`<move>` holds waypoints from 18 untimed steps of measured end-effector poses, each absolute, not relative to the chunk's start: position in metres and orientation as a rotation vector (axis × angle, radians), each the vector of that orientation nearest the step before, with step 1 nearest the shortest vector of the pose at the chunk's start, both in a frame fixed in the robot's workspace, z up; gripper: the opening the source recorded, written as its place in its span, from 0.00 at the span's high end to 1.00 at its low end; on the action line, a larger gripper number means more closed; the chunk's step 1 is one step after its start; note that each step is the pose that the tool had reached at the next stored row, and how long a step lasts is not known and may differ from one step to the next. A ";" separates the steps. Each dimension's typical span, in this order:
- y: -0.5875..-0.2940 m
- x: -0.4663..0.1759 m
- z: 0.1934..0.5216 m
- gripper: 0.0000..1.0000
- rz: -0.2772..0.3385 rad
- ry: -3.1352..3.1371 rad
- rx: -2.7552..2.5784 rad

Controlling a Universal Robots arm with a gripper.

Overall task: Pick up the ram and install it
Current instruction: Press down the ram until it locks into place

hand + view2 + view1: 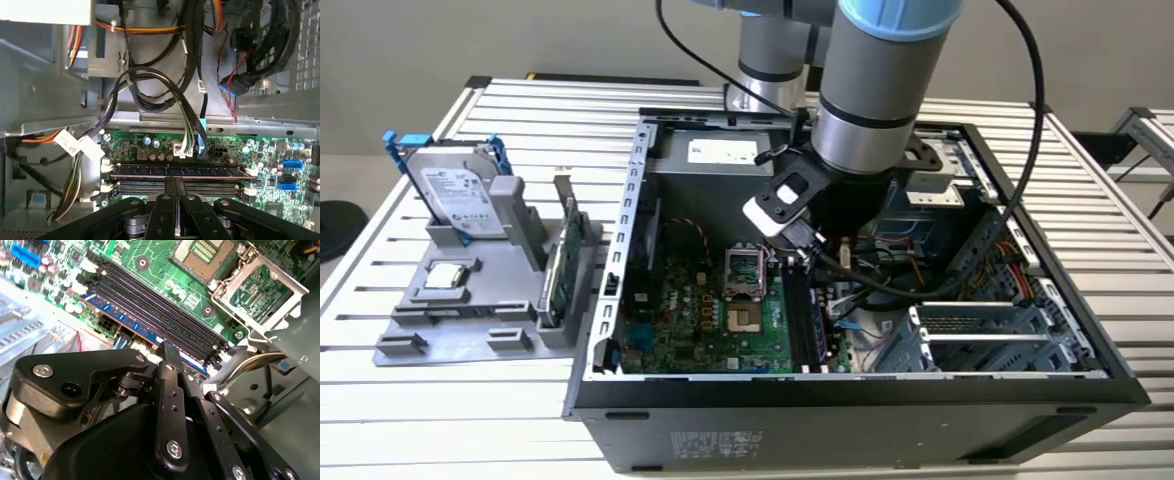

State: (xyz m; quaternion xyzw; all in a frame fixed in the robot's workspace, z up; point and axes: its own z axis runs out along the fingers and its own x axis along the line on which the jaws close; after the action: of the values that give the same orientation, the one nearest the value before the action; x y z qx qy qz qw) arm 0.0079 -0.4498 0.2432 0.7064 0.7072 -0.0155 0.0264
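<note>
The ram (pixel 150 172) is a long dark stick with bluish labels, standing in the motherboard's outermost memory slot, the one beside the cables. In the second wrist view the ram (pixel 131 324) runs as a blue strip beside the empty black slots (pixel 150 300). My gripper (pixel 175 181) is shut, its two fingers side by side, with the tips resting on the ram's upper edge about mid-length; the same contact shows at the gripper (pixel 167 347). In the exterior view the gripper (pixel 834 275) reaches down into the open computer case (pixel 607 300), over the slots.
An open processor socket (pixel 744 268) lies next to the slots. Cable bundles (pixel 170 95) and drive cages (pixel 987 335) crowd the other side. Outside the case, a grey tray (pixel 440 320) holds a hard drive (pixel 460 190), a green card (pixel 560 265) and a chip (pixel 447 277).
</note>
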 end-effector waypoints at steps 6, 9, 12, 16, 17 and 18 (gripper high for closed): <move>-0.450 0.014 0.236 1.00 -0.052 2.162 2.207; -0.450 0.015 0.233 1.00 -0.059 2.156 2.217; -0.450 0.015 0.232 1.00 -0.070 2.158 2.224; -0.450 0.015 0.232 1.00 -0.070 2.158 2.224; -0.450 0.015 0.232 1.00 -0.070 2.158 2.224; -0.450 0.015 0.232 1.00 -0.070 2.158 2.224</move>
State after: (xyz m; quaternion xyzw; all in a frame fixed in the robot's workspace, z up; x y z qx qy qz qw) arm 0.0154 -0.4500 0.2319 0.7173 0.6960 -0.0227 0.0213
